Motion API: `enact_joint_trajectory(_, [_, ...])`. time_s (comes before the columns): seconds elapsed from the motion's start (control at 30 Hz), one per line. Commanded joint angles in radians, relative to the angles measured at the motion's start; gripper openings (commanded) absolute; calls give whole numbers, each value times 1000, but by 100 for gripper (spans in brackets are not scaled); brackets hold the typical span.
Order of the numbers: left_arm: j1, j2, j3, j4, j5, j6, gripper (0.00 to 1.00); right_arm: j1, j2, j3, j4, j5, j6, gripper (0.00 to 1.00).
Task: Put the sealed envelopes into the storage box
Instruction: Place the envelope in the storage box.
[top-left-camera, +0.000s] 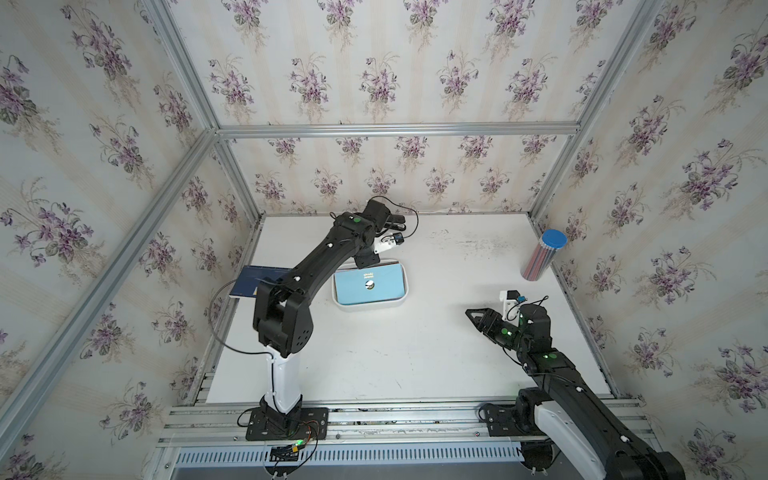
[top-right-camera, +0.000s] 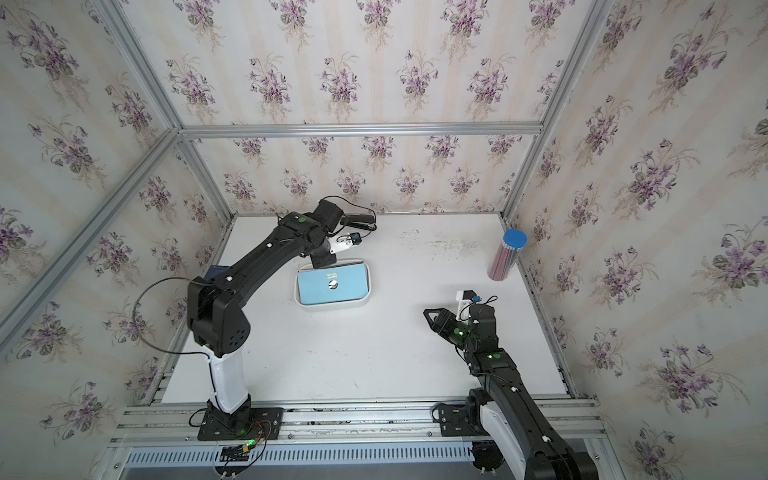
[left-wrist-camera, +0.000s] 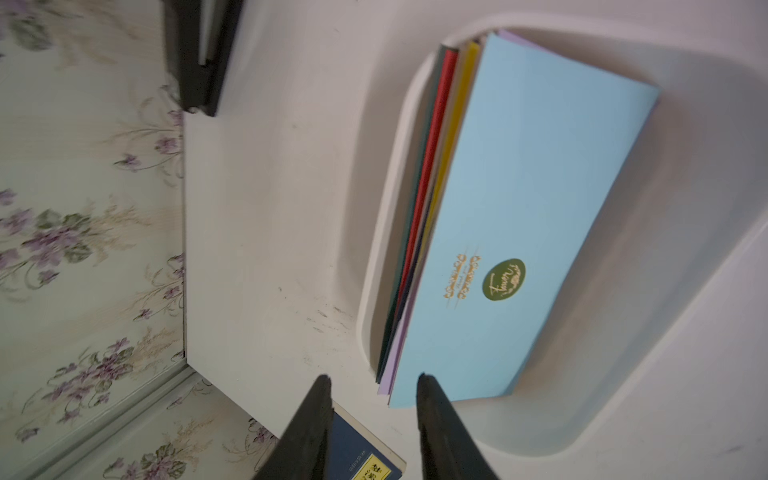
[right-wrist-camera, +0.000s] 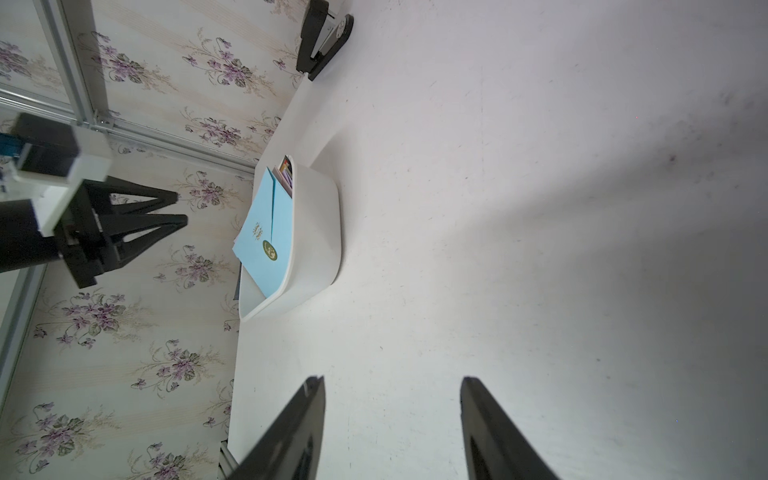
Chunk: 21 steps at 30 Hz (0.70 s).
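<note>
- The white bench (top-left-camera: 415, 353) carries the whole scene.
- The white box (top-left-camera: 370, 306) sits left of centre, toward the back wall.
- The envelopes (top-left-camera: 382, 286) lie stacked inside the box, a light blue one with a round seal on top. My left wrist view shows red, yellow, lilac and dark edges beneath it.
- A dark blue book (top-left-camera: 249, 282) lies at the bench's left edge, partly hidden by my left arm.
- A blue-lidded tube of pencils (top-left-camera: 542, 255) stands by the right wall.
- My left end effector (left-wrist-camera: 374, 377) hangs above the box, jaws parted, empty.
- My right end effector (right-wrist-camera: 391, 380) hovers over bare bench, well apart from the box, jaws wide, empty.
- A black stapler (top-right-camera: 359, 222) rests by the back wall.
</note>
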Motion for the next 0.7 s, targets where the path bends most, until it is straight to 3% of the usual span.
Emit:
enact_joint_trajectory(0.0, [27,-145,-137,245,98,-256,44,0,11,15,7,19,-34,56])
enact_joint_trajectory(0.1, [47,-249,-278,386,127,-455,54,0,24,33,-7,37,-59,56])
enact_joint_trajectory(0.2, [64,-228,-259,360,208,-658,54,0,39,43,0,49,-71,56])
enact_joint_trajectory(0.3, [65,-101,-123,229,294,-835,38,-1,59,52,7,46,-70,56])
enact_joint_trajectory(0.4, [57,-4,-95,250,351,-958,31,-1,59,52,9,43,-59,56])
enact_joint_trajectory(0.67, [-24,123,-77,307,221,-1039,26,-1,41,30,23,24,-28,56])
